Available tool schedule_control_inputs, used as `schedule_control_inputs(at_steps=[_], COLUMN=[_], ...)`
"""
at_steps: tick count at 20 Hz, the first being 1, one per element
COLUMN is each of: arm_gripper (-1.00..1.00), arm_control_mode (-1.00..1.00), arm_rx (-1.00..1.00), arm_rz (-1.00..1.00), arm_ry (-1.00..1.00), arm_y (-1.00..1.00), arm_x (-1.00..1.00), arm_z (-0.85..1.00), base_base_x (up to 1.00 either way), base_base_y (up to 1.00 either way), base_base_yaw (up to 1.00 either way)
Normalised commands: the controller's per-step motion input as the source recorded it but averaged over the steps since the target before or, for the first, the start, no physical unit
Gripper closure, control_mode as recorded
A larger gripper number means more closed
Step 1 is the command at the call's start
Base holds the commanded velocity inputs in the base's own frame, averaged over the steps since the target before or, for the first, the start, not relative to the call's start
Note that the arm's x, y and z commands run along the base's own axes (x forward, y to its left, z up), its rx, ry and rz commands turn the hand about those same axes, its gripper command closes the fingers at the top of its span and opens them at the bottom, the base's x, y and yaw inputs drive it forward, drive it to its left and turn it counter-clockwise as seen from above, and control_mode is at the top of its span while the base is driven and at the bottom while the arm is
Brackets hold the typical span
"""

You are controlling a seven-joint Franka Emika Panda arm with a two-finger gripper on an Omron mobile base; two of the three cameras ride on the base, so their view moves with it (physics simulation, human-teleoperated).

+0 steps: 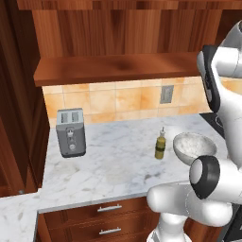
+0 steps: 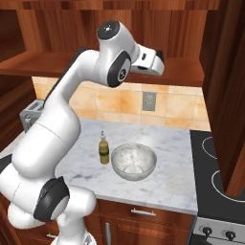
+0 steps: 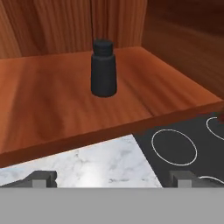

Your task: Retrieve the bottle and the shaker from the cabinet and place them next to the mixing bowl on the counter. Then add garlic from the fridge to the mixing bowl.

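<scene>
Hand view: shaker [image 3: 103,68] upright on cabinet [image 3: 52,100] shelf; claw [image 3: 113,178] spread, empty.

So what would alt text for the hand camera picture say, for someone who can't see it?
A short black cylindrical shaker stands upright on the reddish-brown wooden cabinet shelf, straight ahead of the robot's open jaws. Below the shelf edge lie a white marble counter and a black stovetop with white ring burners.

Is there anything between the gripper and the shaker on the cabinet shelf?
No. In the hand view, bare wooden cabinet shelf lies between the open gripper and the upright shaker; nothing stands in between.
</scene>
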Motion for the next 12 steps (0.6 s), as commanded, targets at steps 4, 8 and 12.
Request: schedule_control_inputs(at_steps=[4, 8, 12], arm_gripper=[-1.00, -1.00, -1.00], arm_control_mode=[-1.00, -1.00, -1.00], arm_rx=[0.07, 0.11, 0.02], arm_rz=[0.04, -0.03, -0.02], arm_ry=[0.17, 0.11, 0.01], arm_y=[-0.33, -0.31, -0.02], arm_x=[0.70, 0.48, 0.46], arm_z=[0.21, 0.01, 0.00], base_base_x=[0.00, 0.00, 0.00], base_base_y=[0.00, 0.00, 0.00], base_base_yaw=[0.00, 0.00, 0.00])
